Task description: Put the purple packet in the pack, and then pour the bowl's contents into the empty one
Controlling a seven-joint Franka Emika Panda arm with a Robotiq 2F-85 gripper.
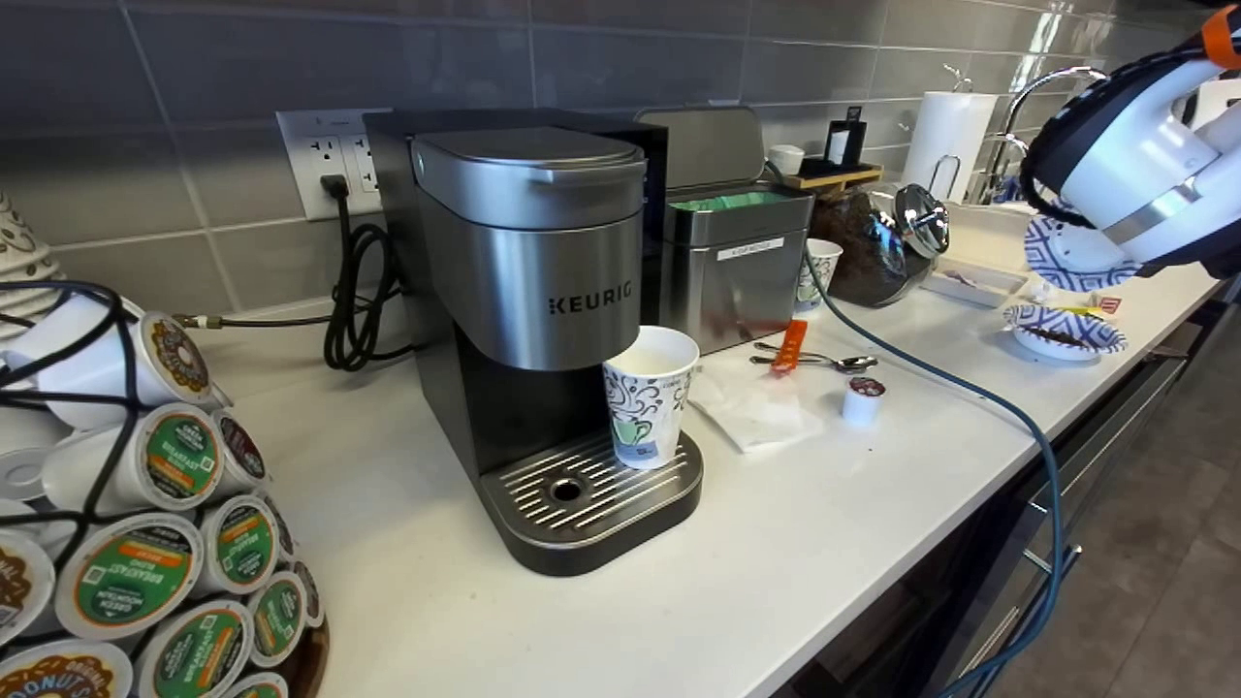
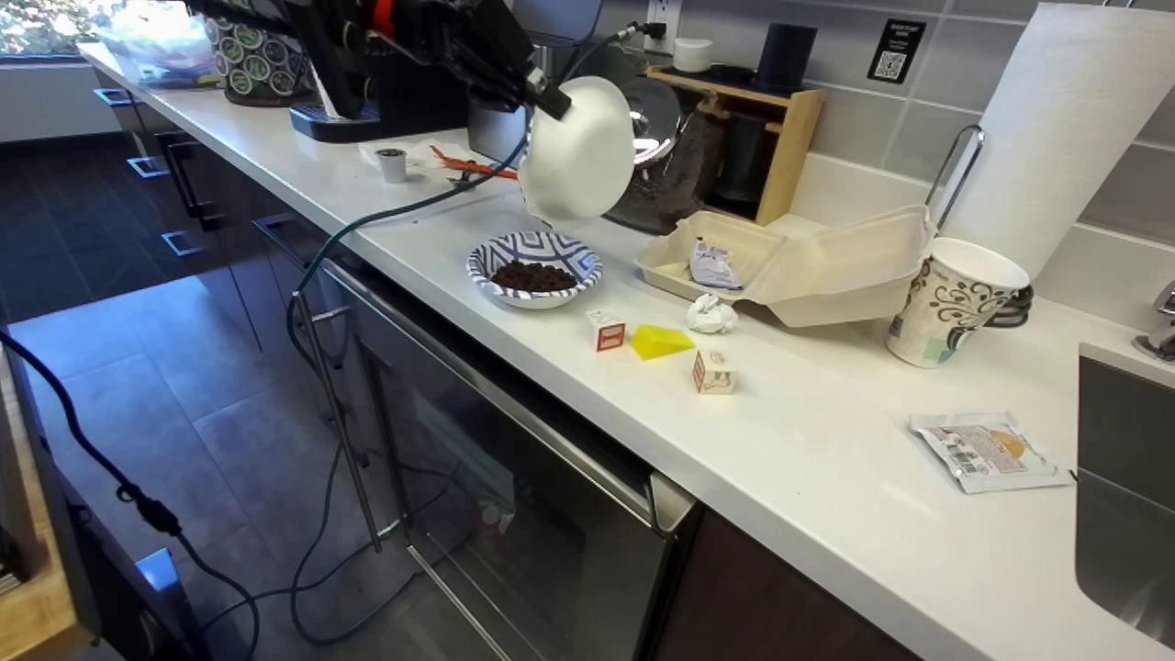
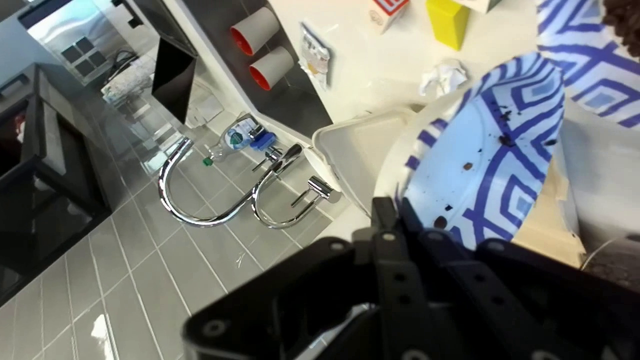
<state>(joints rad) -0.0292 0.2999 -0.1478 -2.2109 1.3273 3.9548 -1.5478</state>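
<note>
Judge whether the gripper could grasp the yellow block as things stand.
Probably not: the gripper is busy pinching the tilted bowl by its rim, though the yellow block lies uncovered.

place: kitchen | coffee maker [image 1: 543, 281] | coffee pods [image 1: 131, 572] | sink [image 2: 1124, 422] | faucet [image 3: 200, 223] | paper-towel roll [image 2: 1046, 128] | tiled backsplash [image 1: 640, 68]

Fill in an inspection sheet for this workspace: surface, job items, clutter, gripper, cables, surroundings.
Surface: white counter, running to the sink.
Purple packet: lying in the open pack.
Held bowl: tipped, a few dark crumbs inside.
Counter bowl: holds a pile of dark bits.
Clutter: two printed cubes, yellow block, crumpled paper, flat sachet.
Gripper: shut on the held bowl's rim.
Cables: blue cable crosses the counter and hangs over its front edge; black cord plugged into wall outlet.
Surroundings: coffee maker with a paper cup on its tray; paper towel roll.
</note>
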